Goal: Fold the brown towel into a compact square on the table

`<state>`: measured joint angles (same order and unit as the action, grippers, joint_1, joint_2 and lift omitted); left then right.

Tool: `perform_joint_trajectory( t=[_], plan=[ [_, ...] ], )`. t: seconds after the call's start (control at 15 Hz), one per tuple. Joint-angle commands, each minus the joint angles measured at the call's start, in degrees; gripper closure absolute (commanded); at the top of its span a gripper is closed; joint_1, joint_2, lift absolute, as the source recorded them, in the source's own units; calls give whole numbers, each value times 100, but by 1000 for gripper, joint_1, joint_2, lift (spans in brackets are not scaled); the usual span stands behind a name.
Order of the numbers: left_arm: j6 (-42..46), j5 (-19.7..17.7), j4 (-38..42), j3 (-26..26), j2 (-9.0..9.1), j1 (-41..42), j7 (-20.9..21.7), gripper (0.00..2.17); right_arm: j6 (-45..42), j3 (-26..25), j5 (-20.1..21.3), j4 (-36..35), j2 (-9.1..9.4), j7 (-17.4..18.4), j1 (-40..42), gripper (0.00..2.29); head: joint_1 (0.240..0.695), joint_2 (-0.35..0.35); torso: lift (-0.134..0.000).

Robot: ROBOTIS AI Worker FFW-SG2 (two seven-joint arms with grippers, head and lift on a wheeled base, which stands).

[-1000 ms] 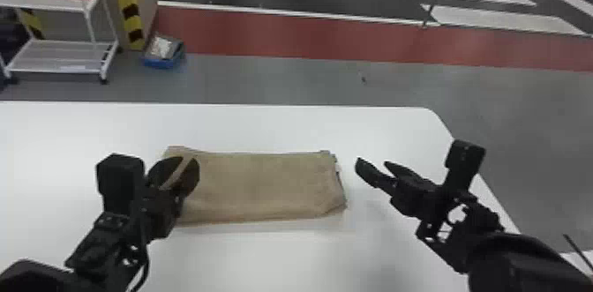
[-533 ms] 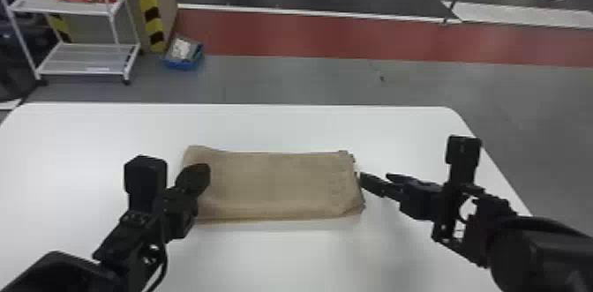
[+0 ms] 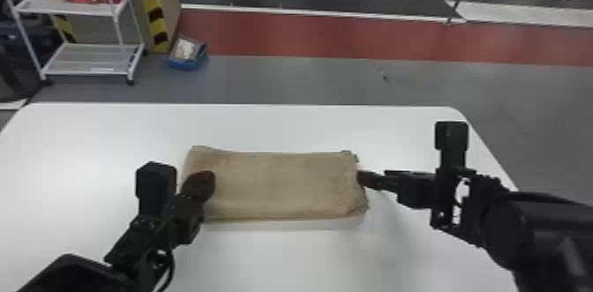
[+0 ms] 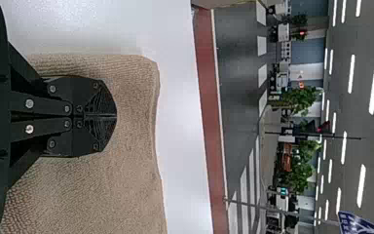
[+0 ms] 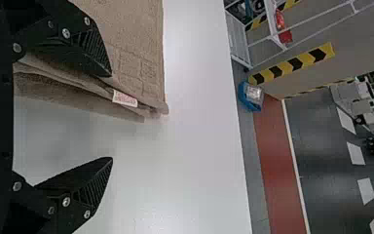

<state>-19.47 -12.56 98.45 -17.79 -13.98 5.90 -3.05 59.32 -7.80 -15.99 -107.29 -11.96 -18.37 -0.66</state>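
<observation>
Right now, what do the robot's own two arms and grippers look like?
The left arm and right arm are black, each with a boxy black block at the wrist; a thin black cable loops along the left. The left gripper and right gripper have flat black fingers with tapered, ridged tips and silver screws.

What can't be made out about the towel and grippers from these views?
- Cloth under the left gripper: hidden by its shut fingers, left wrist view; can't tell if any is pinched.
- Part of the folded edge of the brown towel: behind one finger of the right gripper, right wrist view; layer count unclear.
- Label print: too small, right wrist view.
- Towel's underside: hidden by the towel itself, head view.
</observation>
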Motion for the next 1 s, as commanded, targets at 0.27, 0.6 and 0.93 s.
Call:
perform_joint_trajectory(
  t=[0.27, 0.6, 0.93],
  plan=[
    [0, 43, -80, -57, 35, -28, -29, 1713, -29, 112, -185, 86, 0, -27, -75, 323, 695, -126, -125],
    [0, 43, -98, -66, 35, -19, -29, 1710, 76, 112, -291, -81, 18, 26, -66, 323, 695, -117, -125],
    [18, 43, -72, -57, 26, 7, -29, 1710, 445, 244, -150, 165, -9, 96, -321, 410, 695, -114, -125]
  ],
)
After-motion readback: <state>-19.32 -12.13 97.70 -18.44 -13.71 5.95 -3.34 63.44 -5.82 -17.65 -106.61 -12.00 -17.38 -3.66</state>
